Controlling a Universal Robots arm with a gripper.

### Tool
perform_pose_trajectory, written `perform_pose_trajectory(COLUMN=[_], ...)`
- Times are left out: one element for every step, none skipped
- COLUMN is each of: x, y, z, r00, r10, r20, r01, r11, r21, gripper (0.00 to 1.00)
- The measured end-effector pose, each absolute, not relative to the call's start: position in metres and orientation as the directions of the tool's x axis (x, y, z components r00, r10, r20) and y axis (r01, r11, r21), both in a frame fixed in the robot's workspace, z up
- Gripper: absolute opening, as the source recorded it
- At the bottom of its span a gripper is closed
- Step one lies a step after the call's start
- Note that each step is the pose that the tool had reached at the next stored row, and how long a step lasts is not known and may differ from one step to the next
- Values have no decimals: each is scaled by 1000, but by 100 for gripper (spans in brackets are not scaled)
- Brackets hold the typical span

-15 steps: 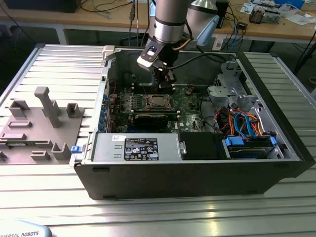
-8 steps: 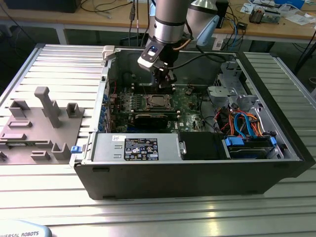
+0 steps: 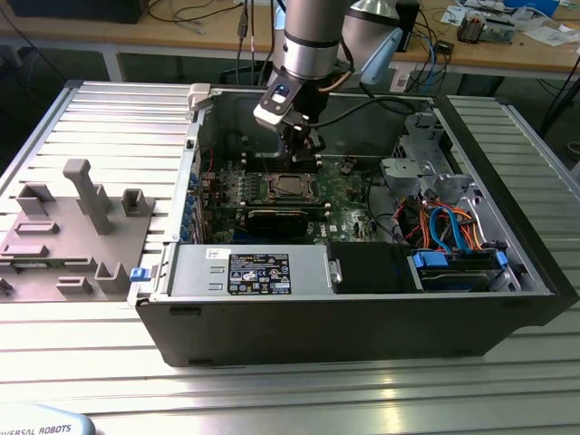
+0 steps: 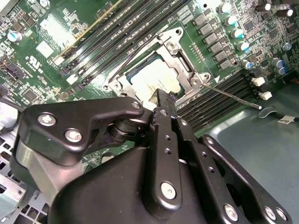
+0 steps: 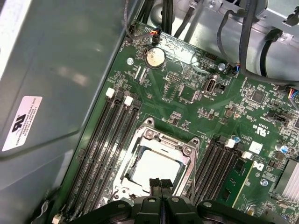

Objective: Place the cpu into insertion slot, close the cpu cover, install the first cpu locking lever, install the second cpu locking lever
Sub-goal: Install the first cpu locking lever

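- Ribbed metal table [image 3: 272, 399] carries an open computer case [image 3: 362, 317]. Inside it are a green circuit board [image 3: 349, 204], a labelled power unit [image 3: 308, 272], and blue and orange cables [image 3: 449, 222].
- cpu [image 5: 156, 167]: flat square, pale silver top, seated in the insertion slot [image 5: 148, 134], with the cpu cover [image 5: 188, 163] lying flat around it.
- gripper [image 5: 160, 183] sits at the cover's edge, fingers pressed together, nothing visible between them. Its body hides that side of the socket.
- Thin lever rod [image 4: 233, 96] angles out over the memory slots [image 4: 219, 100].

cpu [image 5: 156, 165] edge behind hand [image 5: 161, 182], cpu cover [image 5: 163, 139] partly hidden
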State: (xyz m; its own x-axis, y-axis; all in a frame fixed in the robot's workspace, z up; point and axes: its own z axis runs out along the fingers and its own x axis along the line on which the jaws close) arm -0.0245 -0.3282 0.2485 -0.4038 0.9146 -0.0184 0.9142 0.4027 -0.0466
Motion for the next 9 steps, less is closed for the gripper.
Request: perform_pose_trajectory(x=[-24,-24,-24,-24,-24,-24,-24,-24,-24], y=[-328,-328,-328,-328,-328,-328,-328,-328,-328], z=[248,248,248,248,248,248,248,248,248], r00=[-407,-409,-411,-414,-420,-429,-443,-451,-454], r10=[913,912,911,910,908,903,896,892,891], r20=[-18,-18,-18,-18,-18,-18,-18,-18,-18], r01=[913,912,911,910,907,903,896,892,890], r11=[405,408,410,413,418,428,442,450,453], r21=[-47,-47,-47,-47,-47,-47,-47,-47,-47], gripper=[11,11,11,11,11,11,11,11,11])
